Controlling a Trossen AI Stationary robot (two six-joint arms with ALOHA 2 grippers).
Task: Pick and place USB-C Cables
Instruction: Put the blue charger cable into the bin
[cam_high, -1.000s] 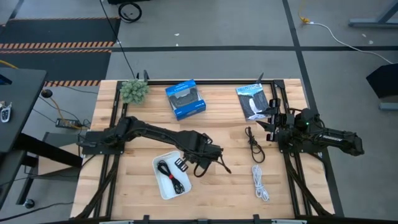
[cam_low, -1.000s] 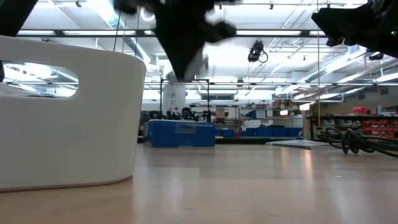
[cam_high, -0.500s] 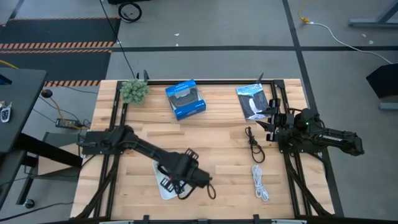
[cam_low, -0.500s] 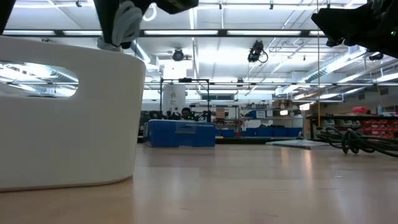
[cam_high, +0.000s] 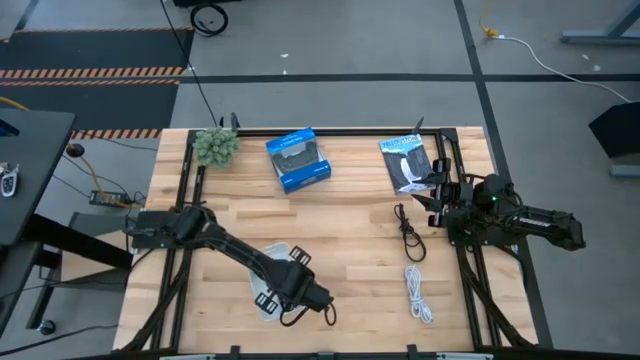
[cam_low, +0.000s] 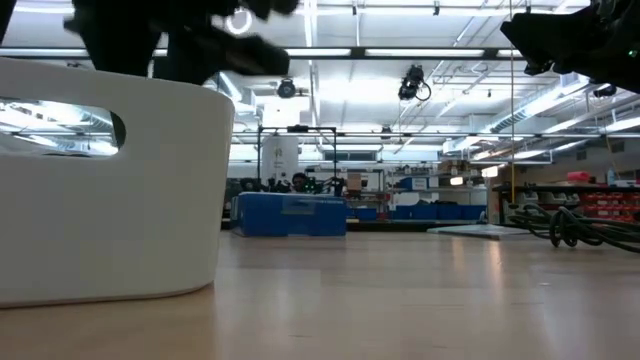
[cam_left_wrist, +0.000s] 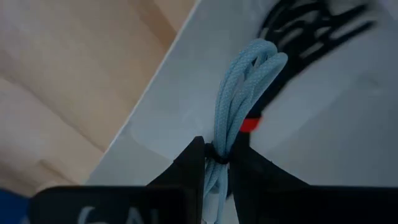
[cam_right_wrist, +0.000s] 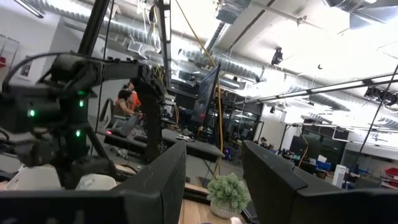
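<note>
My left gripper (cam_high: 292, 293) is shut on the grey USB-C cable (cam_left_wrist: 239, 93) above the white tray (cam_high: 258, 272) at the near middle of the table. The black-with-red cable (cam_left_wrist: 305, 31) lies inside the tray. The black cable (cam_high: 405, 233) and the white cable (cam_high: 418, 293) lie on the table at the right. My right gripper (cam_right_wrist: 214, 180) is open and empty, held above the table's right side (cam_high: 437, 195). My left gripper pinches the grey cable bundle between its two fingers at the black tie (cam_left_wrist: 217, 157) around its strands. The fingers come from above, pointing down. The bundle's looped end (cam_left_wrist: 261, 59) reaches past the fingertips over the inside of the tray; a dark tail (cam_high: 320, 313) trails beside the gripper.
A blue box (cam_high: 298, 160), a black-and-white package (cam_high: 405, 162) and a small green plant (cam_high: 215, 147) stand along the far edge. In the low view the tray's wall (cam_low: 110, 200) fills the left, and the black cable (cam_low: 570, 225) shows at the right.
My left gripper has carried the grey cable from the middle of the table toward the near edge and a little left, and now stands over the white tray. It has stayed shut on the cable. My right arm has kept still.
</note>
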